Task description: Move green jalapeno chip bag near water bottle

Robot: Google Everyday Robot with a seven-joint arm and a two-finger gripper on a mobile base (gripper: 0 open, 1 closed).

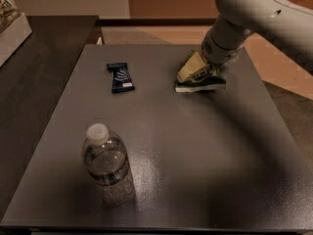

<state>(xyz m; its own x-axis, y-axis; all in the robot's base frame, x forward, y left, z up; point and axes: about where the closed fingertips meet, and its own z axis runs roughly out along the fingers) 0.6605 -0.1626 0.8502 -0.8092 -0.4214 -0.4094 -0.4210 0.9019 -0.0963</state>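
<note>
The green jalapeno chip bag, with a white bottom edge, lies at the far right of the dark table. My gripper comes down from the upper right and is open over the top of the bag, hiding most of it. The bag's lower edge is at or just above the tabletop. The water bottle, clear with a white cap, stands upright at the near left, far from the bag.
A dark blue wrapper lies at the far left of the table. A second dark counter adjoins on the left, with a white box at its far end. The floor shows beyond the right edge.
</note>
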